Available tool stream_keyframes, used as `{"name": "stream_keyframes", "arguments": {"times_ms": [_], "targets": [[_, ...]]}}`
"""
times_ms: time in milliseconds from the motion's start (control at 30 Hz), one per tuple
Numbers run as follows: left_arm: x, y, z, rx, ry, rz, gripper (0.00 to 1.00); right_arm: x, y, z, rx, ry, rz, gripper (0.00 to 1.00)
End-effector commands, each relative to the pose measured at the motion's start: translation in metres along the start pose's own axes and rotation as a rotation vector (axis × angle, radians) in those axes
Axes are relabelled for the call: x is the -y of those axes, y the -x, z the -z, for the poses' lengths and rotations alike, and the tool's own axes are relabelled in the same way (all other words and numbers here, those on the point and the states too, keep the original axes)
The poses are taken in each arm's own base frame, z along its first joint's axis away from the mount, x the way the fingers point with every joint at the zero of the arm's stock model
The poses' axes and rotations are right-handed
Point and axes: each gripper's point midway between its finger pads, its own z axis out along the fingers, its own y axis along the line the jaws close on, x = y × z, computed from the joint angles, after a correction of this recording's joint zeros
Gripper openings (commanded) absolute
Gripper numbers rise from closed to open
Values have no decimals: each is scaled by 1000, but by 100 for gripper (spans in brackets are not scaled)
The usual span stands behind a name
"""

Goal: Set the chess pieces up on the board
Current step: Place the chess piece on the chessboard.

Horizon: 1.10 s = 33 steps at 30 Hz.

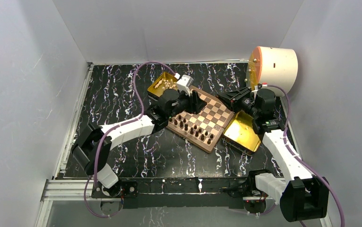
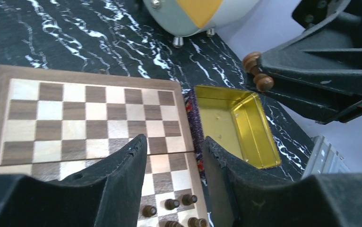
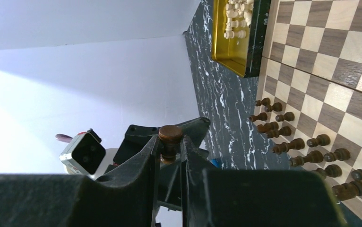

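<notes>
Right gripper [image 3: 169, 147] clamped on dark brown chess piece [image 3: 170, 134], near board [image 1: 215, 113]; left gripper [image 2: 175, 144] jaws apart over board; other dark pieces [image 1: 195, 128] in rows on board; cream pieces [image 1: 165, 84] in gold tray [image 1: 152, 90].

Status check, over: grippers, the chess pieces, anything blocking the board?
Right gripper shut on a dark piece, in the air. Left gripper open, empty, over the board. Cream pieces in the gold tray. Nothing seen blocking.
</notes>
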Motion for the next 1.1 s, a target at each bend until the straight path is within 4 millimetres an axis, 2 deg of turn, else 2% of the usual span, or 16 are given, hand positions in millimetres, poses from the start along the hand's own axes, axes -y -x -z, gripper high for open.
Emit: {"name": "stream_keyframes", "arguments": {"times_ms": [0, 167, 400, 700, 933, 1067], "targets": [[43, 42, -10, 138, -145, -55, 44, -21, -4, 7, -3, 91, -23, 21], [60, 41, -19, 154, -204, -69, 43, -21, -4, 7, -1, 101, -45, 21], [74, 46, -23, 169, -239, -70, 40, -22, -3, 8, 9, 107, -42, 21], [73, 47, -19, 180, -228, -79, 40, -18, -4, 7, 4, 106, -43, 21], [76, 54, -24, 202, -230, -82, 36, -20, -6, 8, -3, 116, -46, 21], [77, 52, -27, 198, -236, -80, 34, -17, -6, 9, -2, 116, -50, 21]]}}
